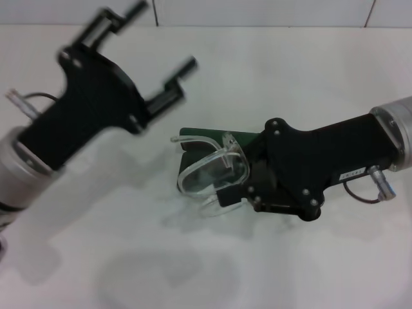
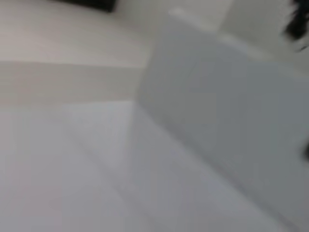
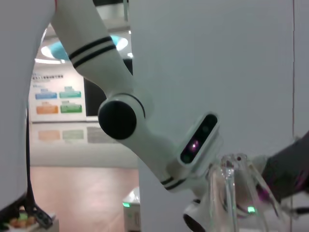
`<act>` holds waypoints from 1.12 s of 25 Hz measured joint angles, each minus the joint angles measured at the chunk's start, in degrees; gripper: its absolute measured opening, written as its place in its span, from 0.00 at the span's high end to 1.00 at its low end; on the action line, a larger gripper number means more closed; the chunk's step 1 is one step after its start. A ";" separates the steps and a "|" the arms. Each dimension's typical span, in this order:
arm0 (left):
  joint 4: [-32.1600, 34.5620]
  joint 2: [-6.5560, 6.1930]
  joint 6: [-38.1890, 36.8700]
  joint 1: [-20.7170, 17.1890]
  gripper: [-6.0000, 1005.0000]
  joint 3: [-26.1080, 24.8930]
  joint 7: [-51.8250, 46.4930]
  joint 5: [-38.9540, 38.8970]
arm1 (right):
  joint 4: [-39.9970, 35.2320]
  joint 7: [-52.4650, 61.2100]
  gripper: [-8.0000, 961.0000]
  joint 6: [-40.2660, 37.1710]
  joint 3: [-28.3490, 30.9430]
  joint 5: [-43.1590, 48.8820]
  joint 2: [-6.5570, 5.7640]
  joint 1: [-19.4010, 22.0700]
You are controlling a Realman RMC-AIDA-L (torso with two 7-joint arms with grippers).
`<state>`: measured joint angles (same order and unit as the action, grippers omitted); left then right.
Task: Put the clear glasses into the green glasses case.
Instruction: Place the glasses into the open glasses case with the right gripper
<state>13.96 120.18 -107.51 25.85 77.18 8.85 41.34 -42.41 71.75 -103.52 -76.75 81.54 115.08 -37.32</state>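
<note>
In the head view the clear glasses (image 1: pixel 211 174) hang tilted in my right gripper (image 1: pixel 248 177), which is shut on one end of their frame. Just behind and under them, a strip of the green glasses case (image 1: pixel 203 137) shows on the white table; the glasses and the gripper hide the rest of it. A part of the clear glasses (image 3: pixel 231 193) shows close up in the right wrist view. My left gripper (image 1: pixel 154 48) is raised at the upper left, open with nothing between its fingers.
The white table (image 1: pixel 161 257) stretches all around the case, and a white wall (image 1: pixel 257 11) bounds it at the back. My left arm (image 3: pixel 145 140) shows in the right wrist view. In the left wrist view there are blurred white and grey surfaces, with dark things at the edges.
</note>
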 joint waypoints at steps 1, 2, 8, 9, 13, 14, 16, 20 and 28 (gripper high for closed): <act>-0.65 0.00 0.12 -0.15 0.30 0.00 0.01 -2.68 | -0.75 0.16 0.79 0.32 0.00 0.33 -0.14 0.23; -1.37 -0.03 0.21 -0.18 0.30 -0.01 -0.01 -5.60 | -2.07 0.66 0.79 1.13 0.05 0.74 -0.36 0.66; -3.93 -0.40 0.62 -1.10 0.30 -0.01 -4.97 -15.75 | -18.48 12.81 0.79 12.49 0.23 8.50 -0.62 4.78; -3.83 -0.86 1.44 -2.56 0.30 -0.01 -12.43 -17.90 | -21.34 15.79 0.79 14.26 0.23 11.28 -0.28 4.99; -3.96 -1.54 3.11 -3.35 0.30 -0.01 -24.16 -18.89 | -29.18 29.11 0.79 16.97 -1.43 22.13 0.54 3.16; -4.10 -1.90 3.77 -3.50 0.30 -0.01 -27.82 -18.92 | -29.69 31.19 0.79 17.04 -1.95 23.60 0.54 2.39; -3.97 -2.57 5.13 -4.04 0.30 -0.01 -35.01 -18.93 | -30.04 35.78 0.79 17.17 -3.59 27.60 0.57 -0.22; -3.56 -4.37 7.30 -4.70 0.30 -0.07 -45.26 -19.20 | -30.26 43.19 0.78 19.16 -8.11 34.87 0.75 -4.82; -3.84 -5.74 10.69 -4.85 0.30 -0.10 -50.88 -19.63 | -30.07 54.76 0.78 21.77 -17.22 45.35 0.92 -10.53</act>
<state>10.12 114.44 -96.82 21.00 77.07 -42.04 21.71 -72.48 126.51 -81.75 -93.96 126.89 116.00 -47.85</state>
